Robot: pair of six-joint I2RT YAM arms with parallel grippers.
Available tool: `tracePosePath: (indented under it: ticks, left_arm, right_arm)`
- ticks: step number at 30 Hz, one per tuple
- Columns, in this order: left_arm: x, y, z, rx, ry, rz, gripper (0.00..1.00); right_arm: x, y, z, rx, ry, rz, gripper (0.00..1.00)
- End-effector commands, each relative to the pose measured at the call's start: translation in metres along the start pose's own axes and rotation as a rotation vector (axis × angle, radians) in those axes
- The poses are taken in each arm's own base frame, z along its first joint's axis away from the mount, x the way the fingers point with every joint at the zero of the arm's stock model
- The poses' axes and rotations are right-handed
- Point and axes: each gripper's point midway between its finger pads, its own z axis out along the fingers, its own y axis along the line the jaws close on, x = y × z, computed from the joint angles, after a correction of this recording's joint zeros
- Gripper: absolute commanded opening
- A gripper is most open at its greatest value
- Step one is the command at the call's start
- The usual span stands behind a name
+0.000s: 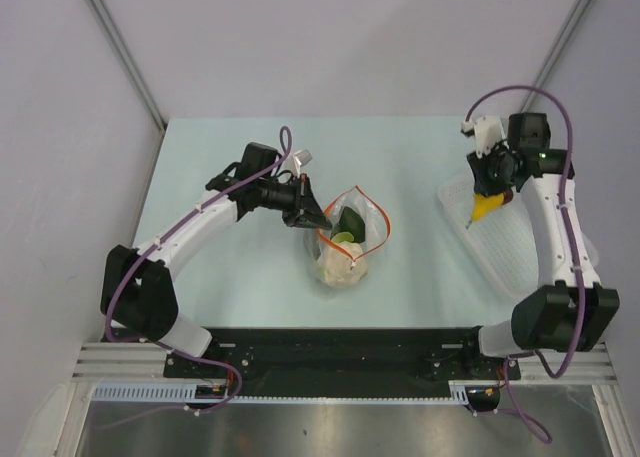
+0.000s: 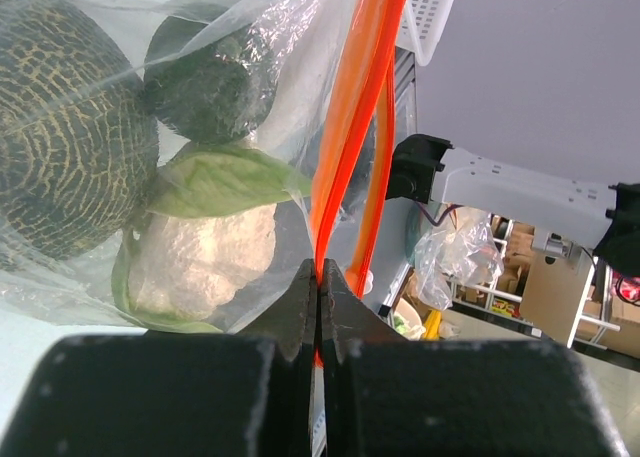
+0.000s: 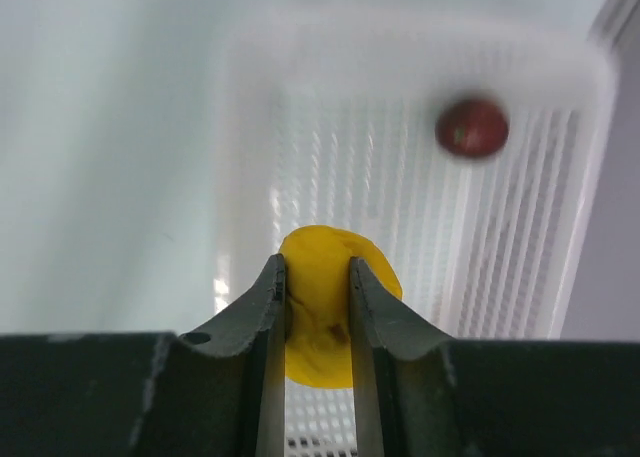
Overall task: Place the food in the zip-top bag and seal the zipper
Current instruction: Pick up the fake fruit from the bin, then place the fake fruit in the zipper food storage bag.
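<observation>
Two white arms, black at every joint, purple cables looping alongside.
Left arm [image 1: 190,232] and right arm [image 1: 553,227] in smooth white shells over chunky black shoulder blocks [image 1: 140,295]; thin purple cable [image 1: 128,277] running along each. Small green light [image 1: 541,157] glowing on the right wrist's black housing, white camera bracket [image 1: 486,132] right beside it. Up close now: left gripper [image 2: 318,277] with matte, speckled black fingers [image 2: 290,322]; right gripper [image 3: 317,277] with slim grey fingers [image 3: 263,312] on a scuffed dark body.
</observation>
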Motion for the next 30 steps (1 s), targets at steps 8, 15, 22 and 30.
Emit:
tracePosePath:
  ticks: [8,15,22,30]
  left_arm:
    - [-0.003,-0.014,-0.011,0.060,-0.013,0.034,0.00]
    - [-0.006,-0.020,-0.018,0.086,-0.028,0.039,0.00]
    - [-0.006,-0.017,-0.024,0.087,-0.043,0.030,0.00]
    - [-0.006,-0.017,-0.030,0.096,-0.060,0.031,0.00]
  right_arm:
    - [-0.186,0.158,-0.171,-0.528,-0.786,-0.024,0.05]
    - [-0.200,0.240,-0.142,-0.556,-0.802,-0.199,0.08]
    - [-0.163,0.311,-0.116,-0.662,-0.682,-0.455,0.34]
    - [-0.178,0.272,-0.136,-0.569,-0.748,-0.355,0.99]
